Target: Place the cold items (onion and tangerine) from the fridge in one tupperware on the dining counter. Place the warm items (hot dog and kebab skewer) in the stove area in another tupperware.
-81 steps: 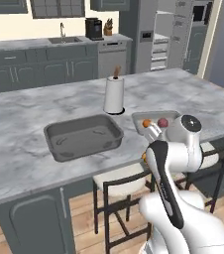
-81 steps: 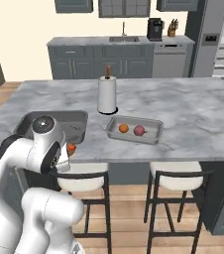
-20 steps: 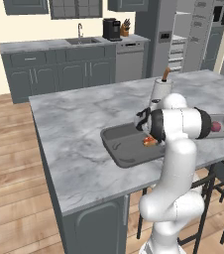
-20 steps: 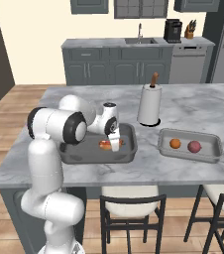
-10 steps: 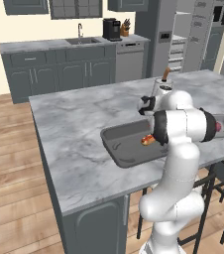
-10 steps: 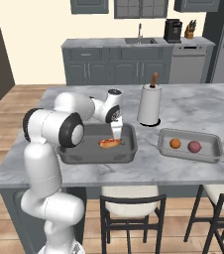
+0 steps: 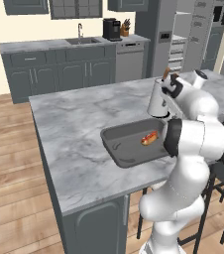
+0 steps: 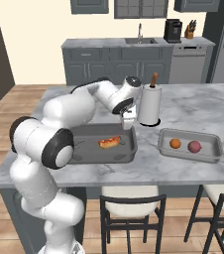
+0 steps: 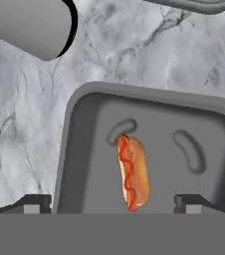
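A hot dog [image 8: 109, 142] lies loose in the left grey tupperware [image 8: 98, 159] on the dining counter, also seen in the left base view as hot dog [image 7: 149, 138] in the tupperware [image 7: 115, 147]. My gripper [image 8: 128, 121] hangs open above the tray's far right corner, holding nothing. In the hand view the hot dog [image 9: 133, 172] lies below and between my spread fingertips [image 9: 37, 202], on the tupperware [image 9: 64, 149] floor. A second tupperware [image 8: 188, 157] to the right holds the tangerine [image 8: 175, 143] and the onion [image 8: 194, 146]. The kebab skewer is out of view.
A white paper towel roll [image 8: 149, 105] stands upright just behind the two trays, close to my hand; it is the paper towel roll [image 7: 158, 97] in the left base view. Bar stools [image 8: 131, 203] stand along the counter's near edge. Cabinets and a sink line the back wall.
My gripper has opened and risen from the tray, leaving the hot dog lying in it. The hand has drawn back toward the paper towel roll.
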Robot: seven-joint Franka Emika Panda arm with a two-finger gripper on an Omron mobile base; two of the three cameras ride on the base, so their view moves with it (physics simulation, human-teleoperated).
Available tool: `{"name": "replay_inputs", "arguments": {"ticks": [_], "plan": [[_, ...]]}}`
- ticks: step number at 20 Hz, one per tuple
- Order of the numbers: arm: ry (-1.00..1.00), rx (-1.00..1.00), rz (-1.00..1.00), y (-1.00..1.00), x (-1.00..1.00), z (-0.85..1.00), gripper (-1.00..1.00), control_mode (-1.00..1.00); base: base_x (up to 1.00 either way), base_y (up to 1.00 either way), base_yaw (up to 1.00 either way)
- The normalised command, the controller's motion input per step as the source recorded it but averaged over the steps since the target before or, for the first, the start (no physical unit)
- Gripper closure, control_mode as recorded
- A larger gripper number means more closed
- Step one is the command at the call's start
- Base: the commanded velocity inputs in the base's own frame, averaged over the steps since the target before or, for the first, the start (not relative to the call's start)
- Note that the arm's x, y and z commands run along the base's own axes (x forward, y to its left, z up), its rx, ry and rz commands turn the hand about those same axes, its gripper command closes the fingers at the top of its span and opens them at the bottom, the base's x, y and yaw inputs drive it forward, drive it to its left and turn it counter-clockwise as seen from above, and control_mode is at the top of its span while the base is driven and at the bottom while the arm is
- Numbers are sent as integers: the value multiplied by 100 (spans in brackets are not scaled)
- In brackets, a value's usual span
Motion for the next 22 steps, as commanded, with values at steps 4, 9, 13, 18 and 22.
{"name": "replay_inputs", "arguments": {"ticks": [4,9,13,18,22], "plan": [[-31,-2,7,-19,-100,74,-100,-100,0,0,0],[-1,-43,3,68,-100,19,-100,-100,0,0,0],[0,-38,1,89,-100,-14,-100,-100,0,0,0],[1,-12,8,76,-100,-38,-100,-100,0,0,0],[11,-15,17,49,-26,-28,-100,-100,0,0,0]]}}
